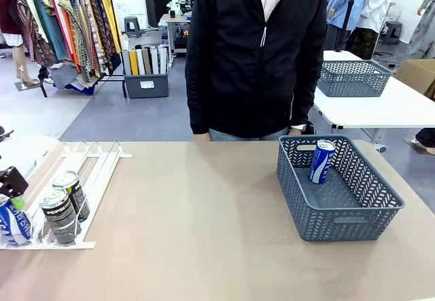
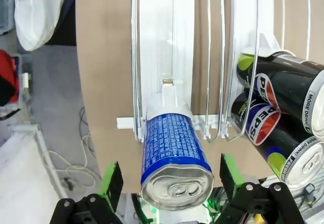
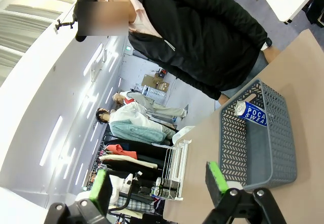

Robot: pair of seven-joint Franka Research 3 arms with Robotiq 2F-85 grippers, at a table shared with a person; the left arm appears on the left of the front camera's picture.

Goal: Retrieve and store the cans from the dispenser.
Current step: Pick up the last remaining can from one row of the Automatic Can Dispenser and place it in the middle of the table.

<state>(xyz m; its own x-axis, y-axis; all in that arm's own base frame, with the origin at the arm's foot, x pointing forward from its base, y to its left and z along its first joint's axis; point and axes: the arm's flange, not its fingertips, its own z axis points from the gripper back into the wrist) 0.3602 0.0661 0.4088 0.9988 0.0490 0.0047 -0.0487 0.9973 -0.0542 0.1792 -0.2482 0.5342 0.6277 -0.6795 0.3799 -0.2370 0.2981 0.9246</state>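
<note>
The left gripper point(image 2: 169, 176) is released. Its green pads point(image 2: 112, 179) stand apart on either side of a blue can point(image 2: 172, 155), and neither pad touches it. This can lies in a lane on the left side of the dispenser point(image 1: 88, 162), at its near, low end, with the silver top facing the gripper. To its right, two dark cans point(image 2: 286, 90) with Pepsi logos lie close together, one behind the other, also at the near end. The dispenser sits on the left part of the desk point(image 1: 204, 219). On the right part stands a grey-blue lattice basket point(image 1: 380, 199). Inside it, a second blue can point(image 1: 321, 162) stands upright near the far wall. The right gripper point(image 3: 159, 183) hangs above the desk, released, with nothing between its fingers. A person point(image 1: 255, 56) in a black jacket stands at the far side.
</note>
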